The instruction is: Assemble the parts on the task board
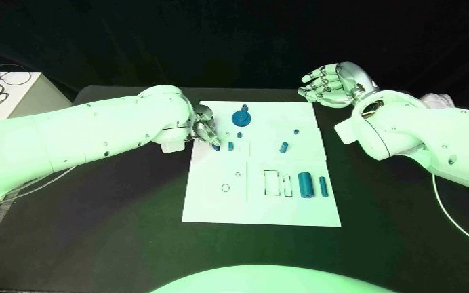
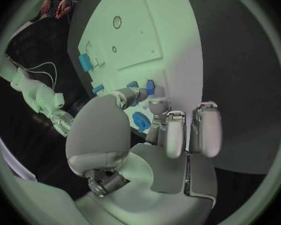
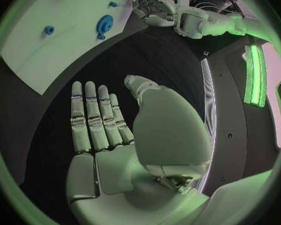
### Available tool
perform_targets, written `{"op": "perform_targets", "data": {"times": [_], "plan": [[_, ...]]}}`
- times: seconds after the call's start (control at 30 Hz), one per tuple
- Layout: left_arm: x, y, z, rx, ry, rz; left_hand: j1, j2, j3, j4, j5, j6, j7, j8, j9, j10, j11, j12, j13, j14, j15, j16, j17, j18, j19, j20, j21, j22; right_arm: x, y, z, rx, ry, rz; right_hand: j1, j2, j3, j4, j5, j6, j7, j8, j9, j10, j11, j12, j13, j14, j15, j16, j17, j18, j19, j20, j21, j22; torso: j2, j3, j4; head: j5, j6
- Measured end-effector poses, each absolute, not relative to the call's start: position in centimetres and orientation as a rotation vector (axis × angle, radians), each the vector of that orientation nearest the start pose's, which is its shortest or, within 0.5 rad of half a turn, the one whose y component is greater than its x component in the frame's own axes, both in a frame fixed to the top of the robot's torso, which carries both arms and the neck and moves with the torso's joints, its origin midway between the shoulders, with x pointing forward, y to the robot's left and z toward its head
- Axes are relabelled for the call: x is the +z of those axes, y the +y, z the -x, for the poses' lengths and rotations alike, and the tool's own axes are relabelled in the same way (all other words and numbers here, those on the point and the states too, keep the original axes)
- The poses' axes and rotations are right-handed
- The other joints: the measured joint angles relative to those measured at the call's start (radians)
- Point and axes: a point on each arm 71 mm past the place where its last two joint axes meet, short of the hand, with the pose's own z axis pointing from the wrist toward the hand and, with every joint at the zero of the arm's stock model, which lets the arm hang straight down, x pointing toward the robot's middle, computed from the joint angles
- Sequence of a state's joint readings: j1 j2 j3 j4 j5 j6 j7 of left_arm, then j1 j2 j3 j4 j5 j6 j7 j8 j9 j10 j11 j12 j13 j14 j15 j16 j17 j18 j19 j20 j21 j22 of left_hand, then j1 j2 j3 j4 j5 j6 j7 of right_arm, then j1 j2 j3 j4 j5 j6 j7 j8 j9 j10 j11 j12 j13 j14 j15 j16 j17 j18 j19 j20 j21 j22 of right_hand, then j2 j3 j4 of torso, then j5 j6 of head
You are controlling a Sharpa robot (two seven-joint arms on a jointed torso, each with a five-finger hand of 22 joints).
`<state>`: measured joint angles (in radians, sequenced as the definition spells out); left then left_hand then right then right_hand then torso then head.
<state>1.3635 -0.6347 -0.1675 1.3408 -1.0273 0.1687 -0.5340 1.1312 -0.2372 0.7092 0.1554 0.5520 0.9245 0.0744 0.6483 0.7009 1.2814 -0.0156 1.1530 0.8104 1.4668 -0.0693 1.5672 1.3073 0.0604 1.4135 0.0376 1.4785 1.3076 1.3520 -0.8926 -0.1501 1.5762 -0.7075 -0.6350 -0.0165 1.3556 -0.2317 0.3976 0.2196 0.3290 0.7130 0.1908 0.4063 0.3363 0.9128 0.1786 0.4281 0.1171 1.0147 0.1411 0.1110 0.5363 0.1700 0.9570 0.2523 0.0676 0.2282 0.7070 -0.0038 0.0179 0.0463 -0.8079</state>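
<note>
Lying on the task board (image 1: 210,205): blue parts (image 1: 306,184).

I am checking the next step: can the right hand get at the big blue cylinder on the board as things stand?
Probably yes: the right hand is open above the table, off the task board, and nothing covers the big blue cylinder.

A black counter (image 1: 117,225) carries everything, and a dark curtain (image 1: 196,22) hangs behind it. At the counter's far left corner stands a white box (image 1: 24,93) with thin dark cables (image 1: 8,83) looped on top.
</note>
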Motion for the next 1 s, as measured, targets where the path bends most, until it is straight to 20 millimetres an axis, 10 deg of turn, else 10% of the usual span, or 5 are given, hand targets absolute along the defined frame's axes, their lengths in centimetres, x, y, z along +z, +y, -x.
{"op": "perform_targets", "data": {"times": [1.0], "plan": [[-20.16, 16.1, -52.3, -0.317, 2.349, 0.052, -0.032, 0.015, -0.021, -0.021, -0.007, 0.01, -0.011, 0.0, 0.013, 0.015, -0.007, 0.0, 0.023, 0.0, 0.0, 0.0, 0.0, 0.0, 0.0, 0.0, 0.0, 0.0, -14.29, -23.25, -49.43, 0.881, 1.49, -0.591, 0.0, 0.0, 0.0, 0.0, 0.0, 0.0, 0.0, 0.004, -0.002, 0.0, 0.0, 0.0, -0.005, 0.0, 0.0, 0.0, -0.005, 0.0, 0.0, 0.0, 0.0, -0.004, -0.001, 0.0006, 0.0004, -0.006, -0.011]]}}
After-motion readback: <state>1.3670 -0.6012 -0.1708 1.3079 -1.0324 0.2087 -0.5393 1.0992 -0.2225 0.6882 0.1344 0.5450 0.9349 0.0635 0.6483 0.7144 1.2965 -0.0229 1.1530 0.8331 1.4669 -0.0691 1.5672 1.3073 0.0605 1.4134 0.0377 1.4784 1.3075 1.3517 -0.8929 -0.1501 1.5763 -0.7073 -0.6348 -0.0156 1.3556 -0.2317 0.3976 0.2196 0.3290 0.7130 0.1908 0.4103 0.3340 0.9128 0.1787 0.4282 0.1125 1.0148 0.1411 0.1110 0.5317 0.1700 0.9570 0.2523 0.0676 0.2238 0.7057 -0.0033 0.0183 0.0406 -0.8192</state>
